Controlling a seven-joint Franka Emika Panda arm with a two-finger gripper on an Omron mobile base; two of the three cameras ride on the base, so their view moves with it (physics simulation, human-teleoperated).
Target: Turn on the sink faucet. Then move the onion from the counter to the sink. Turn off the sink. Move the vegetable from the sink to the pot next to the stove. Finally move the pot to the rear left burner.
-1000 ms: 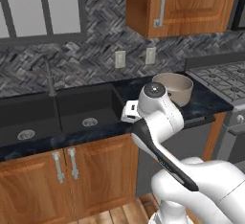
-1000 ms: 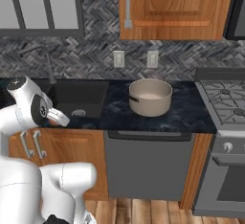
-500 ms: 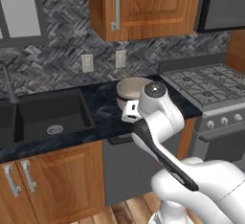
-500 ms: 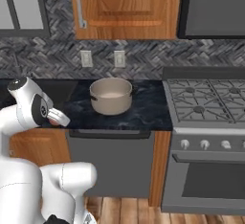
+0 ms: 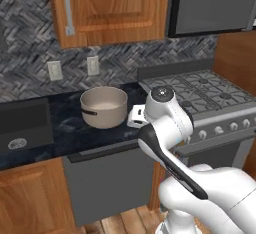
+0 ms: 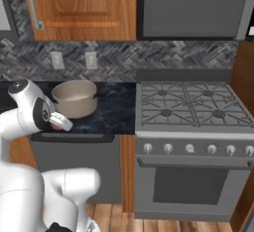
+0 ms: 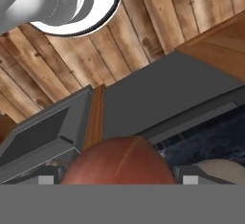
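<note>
Onion (image 7: 119, 163) sits clamped between my two finger tips (image 7: 46, 180) in the hand view, so my gripper (image 7: 118, 180) stands wide and is closed on it. It is held in the air in front of the lower cabinets, off the counter (image 5: 65, 128) and outside the sink (image 5: 25, 123).

Stove (image 5: 200, 95): on the right of the scene, dark grates on top, knobs along its near front.

Counter: runs left from the stove. Its marbled surface carries the pot (image 5: 103, 107).

Sink: at the far left in the left base view. One black basin and one round drain (image 5: 16, 143) are visible.

Pot: upright, mouth facing up, on the counter between the sink and the stove and apart from both. One dark side handle (image 5: 90, 112) faces near-left. I can see partly into it.

Onion: round, so it has no long axis. A faint pale seam runs across its orange-red skin, slanting up to the right in the hand view. Whether my hand tilts I cannot tell from the base views.
</note>
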